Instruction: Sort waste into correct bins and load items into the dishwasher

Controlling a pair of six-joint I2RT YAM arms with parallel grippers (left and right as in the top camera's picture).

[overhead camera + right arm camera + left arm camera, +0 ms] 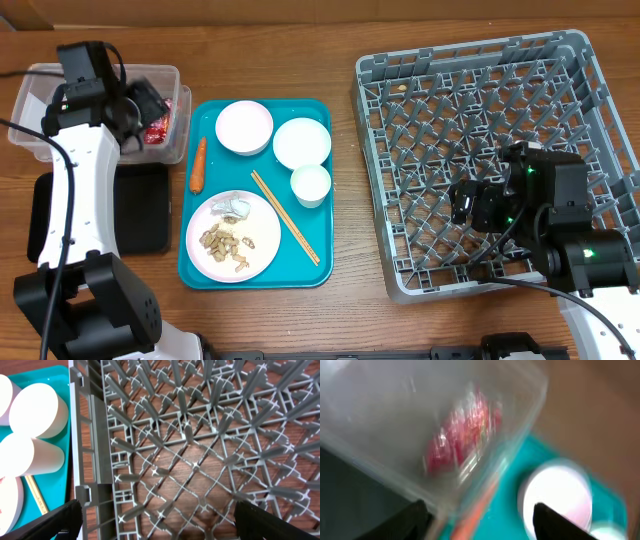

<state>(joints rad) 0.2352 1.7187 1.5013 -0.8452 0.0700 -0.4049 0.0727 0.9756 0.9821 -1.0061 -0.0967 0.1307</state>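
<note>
Sitting to the right of the teal tray [300, 275], a little apart from it, is the grey dish rack [420, 100]. The right gripper [160, 525] hangs over the rack's near half with its fingers spread wide and empty.

Left of the tray's far corner stands the clear tub [30, 110], and the crumpled red-and-white wrapper [462, 432] lies inside it, at the end nearest the tray. The left gripper [482, 520] hovers above that end of the tub, its fingers wide apart and gripping nothing. The left wrist view is blurred. The black tray [145, 210] lies just left of the teal tray's near half, partly under the left arm.

Everything else is on the teal tray:
- The flat plate [262, 235] fills the near left part.
- Two bowls [244, 127] [302, 143] sit side by side along the far edge.
- The small cup [311, 185] stands just in front of the right-hand bowl.
- The chopsticks [285, 217] run on a slant from the middle of the tray toward its near right corner, passing just beside the plate.
- The carrot [198, 165] lies along the left edge.
- On the plate are the white tissue [232, 208], at its far side, and the peanuts [225, 245], heaped in the middle.
</note>
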